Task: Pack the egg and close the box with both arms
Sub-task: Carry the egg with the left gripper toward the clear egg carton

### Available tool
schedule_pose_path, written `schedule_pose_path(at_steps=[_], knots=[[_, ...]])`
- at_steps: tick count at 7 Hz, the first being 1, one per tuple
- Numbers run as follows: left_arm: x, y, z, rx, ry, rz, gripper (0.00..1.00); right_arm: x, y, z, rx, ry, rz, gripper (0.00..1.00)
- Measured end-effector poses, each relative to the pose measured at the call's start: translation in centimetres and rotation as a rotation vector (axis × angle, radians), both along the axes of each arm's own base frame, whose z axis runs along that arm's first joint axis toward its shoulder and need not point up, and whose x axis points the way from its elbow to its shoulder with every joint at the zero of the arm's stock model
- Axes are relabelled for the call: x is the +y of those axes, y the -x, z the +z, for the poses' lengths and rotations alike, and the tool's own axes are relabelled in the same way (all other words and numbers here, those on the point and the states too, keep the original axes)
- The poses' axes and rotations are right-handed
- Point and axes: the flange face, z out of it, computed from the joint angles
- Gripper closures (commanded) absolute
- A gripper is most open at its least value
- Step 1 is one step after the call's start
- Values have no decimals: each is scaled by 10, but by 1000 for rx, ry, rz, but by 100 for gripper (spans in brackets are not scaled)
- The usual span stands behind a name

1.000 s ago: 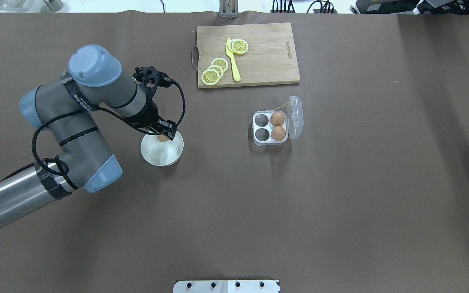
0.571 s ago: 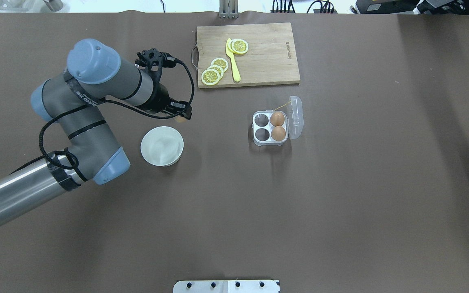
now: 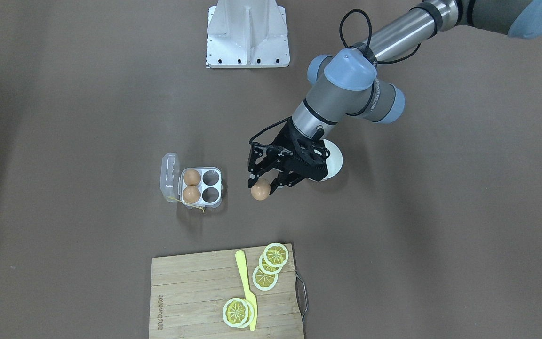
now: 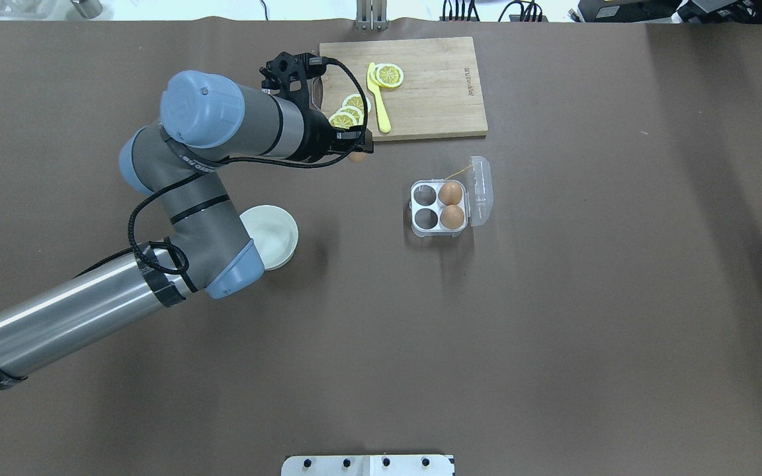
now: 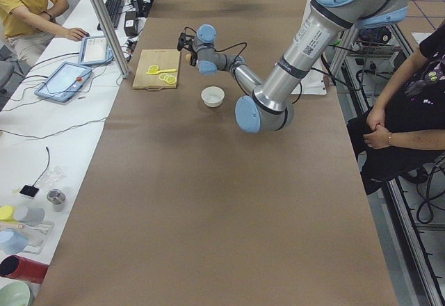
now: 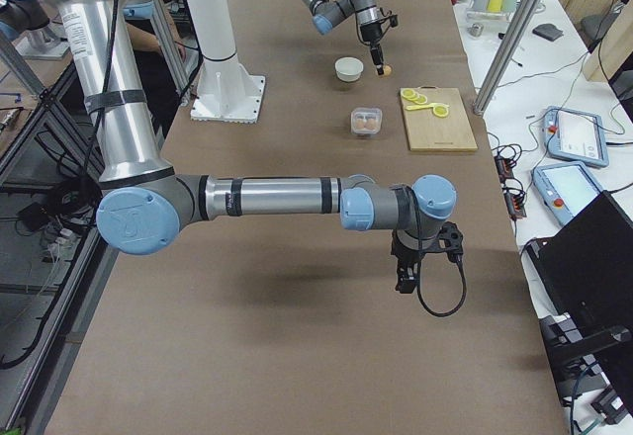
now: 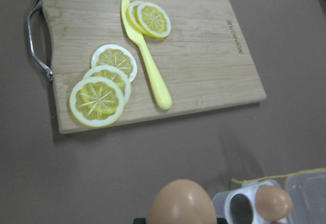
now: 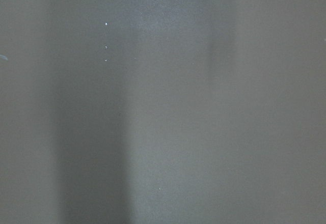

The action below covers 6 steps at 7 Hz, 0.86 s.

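Front view: silver-grey left arm w/ pale blue joint caps (image 3: 346, 89) reaches in from upper right; its black two-finger left end effector (image 3: 262, 184) points down, fingers pinched on a small orange-brown egg (image 3: 260, 191); egg is held over the brown table (image 3: 440, 235) between a round white bowl (image 3: 336, 161) and the small clear plastic four-cell egg box (image 3: 201, 186), near the box but apart from it; transparent lid (image 3: 169, 175) lies open on the side away from the end effector; two more brown eggs (image 3: 192, 177) sit in the two cells next to the lid, the other two cells are empty; wooden cutting board (image 3: 191, 296) w/ lemon slices (image 3: 275, 254) and a yellow plastic knife (image 3: 247, 292) at bottom; white pedestal (image 3: 247, 33) at top. Overhead: same arm enters from the left; egg peeks out under the end effector just off the board's near edge; bowl partly hidden by a blue-capped joint; box to the right, lid out on its right side. Exterior left: left arm stretches far down the table, end effector tiny beside the board; grip too small to judge here. Exterior right: grey right arm (image 6: 267, 198) is near and large; its black right end effector (image 6: 406, 282) points down over the table, well apart from the box; can't tell if open or closed. Left wrist cam: egg at bottom centre; board, slices and knife beyond; box corner w/ one egg at lower right. Right wrist cam: blurred grey surface only.
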Motion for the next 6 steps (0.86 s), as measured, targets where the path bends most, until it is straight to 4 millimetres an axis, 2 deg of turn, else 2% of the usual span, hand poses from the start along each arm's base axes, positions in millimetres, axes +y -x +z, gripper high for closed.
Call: schedule_pose_path(at_steps=[2,3,6], knots=[[22,-40,-30,93,35,-116,58,0,0,-1,0,-1,0,0],[33,-54,-38,113,43,-144,58,0,0,-1,1,-2,0,0],[35,-80,-47,105,48,-199,58,0,0,0,1,-1,0,0]])
